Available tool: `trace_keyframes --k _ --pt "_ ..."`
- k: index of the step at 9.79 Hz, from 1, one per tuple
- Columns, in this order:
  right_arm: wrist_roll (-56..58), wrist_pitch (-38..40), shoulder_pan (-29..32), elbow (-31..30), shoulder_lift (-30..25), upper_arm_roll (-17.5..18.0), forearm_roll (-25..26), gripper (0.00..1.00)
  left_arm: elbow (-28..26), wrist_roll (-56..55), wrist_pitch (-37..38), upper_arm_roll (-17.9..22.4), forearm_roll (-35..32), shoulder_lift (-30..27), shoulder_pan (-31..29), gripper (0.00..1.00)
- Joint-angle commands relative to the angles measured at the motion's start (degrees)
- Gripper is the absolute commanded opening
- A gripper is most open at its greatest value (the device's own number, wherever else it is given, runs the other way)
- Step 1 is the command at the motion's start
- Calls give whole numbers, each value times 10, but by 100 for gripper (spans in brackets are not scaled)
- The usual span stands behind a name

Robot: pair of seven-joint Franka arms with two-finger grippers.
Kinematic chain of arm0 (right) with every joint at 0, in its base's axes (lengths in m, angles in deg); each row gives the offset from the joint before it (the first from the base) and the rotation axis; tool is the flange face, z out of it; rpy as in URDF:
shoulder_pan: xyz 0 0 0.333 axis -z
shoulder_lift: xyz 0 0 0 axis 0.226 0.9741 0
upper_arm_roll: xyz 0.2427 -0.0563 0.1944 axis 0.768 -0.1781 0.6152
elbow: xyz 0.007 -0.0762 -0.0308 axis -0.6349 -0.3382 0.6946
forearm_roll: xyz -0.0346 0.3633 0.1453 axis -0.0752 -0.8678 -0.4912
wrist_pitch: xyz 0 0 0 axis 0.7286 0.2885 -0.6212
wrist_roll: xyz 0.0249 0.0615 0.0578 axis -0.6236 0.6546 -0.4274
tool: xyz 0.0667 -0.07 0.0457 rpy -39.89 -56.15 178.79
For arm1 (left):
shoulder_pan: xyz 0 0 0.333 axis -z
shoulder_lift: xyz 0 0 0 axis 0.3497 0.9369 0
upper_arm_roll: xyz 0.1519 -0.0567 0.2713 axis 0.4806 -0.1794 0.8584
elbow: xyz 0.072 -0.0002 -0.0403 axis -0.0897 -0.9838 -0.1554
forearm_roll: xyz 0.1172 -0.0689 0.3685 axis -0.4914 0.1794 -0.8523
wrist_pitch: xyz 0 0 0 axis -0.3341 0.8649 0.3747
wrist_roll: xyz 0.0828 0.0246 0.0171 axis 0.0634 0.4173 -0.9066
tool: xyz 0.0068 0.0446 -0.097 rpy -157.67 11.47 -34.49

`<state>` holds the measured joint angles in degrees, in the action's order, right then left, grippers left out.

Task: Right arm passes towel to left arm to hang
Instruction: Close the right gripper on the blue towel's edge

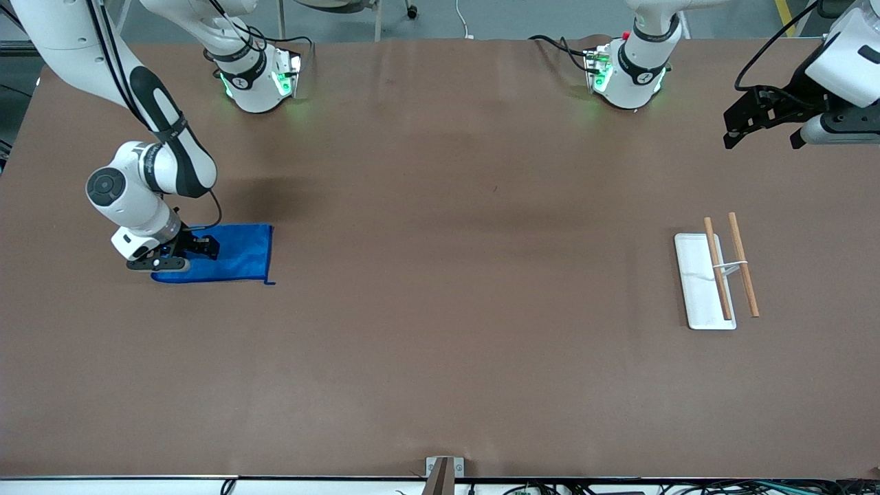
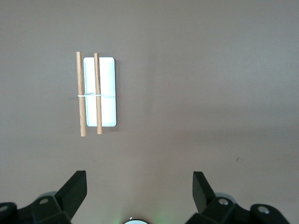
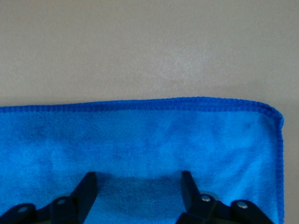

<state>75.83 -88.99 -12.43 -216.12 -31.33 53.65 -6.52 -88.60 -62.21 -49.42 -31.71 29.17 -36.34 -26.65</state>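
My right gripper (image 1: pixel 196 249) sits low on the towel (image 1: pixel 237 256), fingers apart, nothing pinched; the towel lies flat at my right arm's end. Risk: pinching one layer, so it slips mid-pass. Left gripper (image 1: pixel 763 134) waits open above the rack (image 1: pixel 718 275).

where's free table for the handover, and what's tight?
Free: the brown stretch between the towel and the white rack, plus the strip nearer the front camera. Tight: right tool, open on the towel; left tool hangs open above the rack's end.
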Motion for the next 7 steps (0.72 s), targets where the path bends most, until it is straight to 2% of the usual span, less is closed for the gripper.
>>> trace_keyframes --k 1,2,4,5,7 --pt "3 -3 4 -19 -13 3 -2 16 -2 11 8 -3 -6 12 -2 100" --pt "2 -4 5 -18 -13 3 -7 0 -2 11 8 -3 -6 12 -1 100" --pt "-14 5 0 -12 -15 3 -8 0 -2 11 8 -3 -5 12 0 100" --pt "-19 38 -4 3 -25 7 -8 0 -2 11 8 -3 -6 12 0 100" --pt "-22 204 -5 72 -75 7 -7 0 -2 11 8 -3 -5 12 0 100"
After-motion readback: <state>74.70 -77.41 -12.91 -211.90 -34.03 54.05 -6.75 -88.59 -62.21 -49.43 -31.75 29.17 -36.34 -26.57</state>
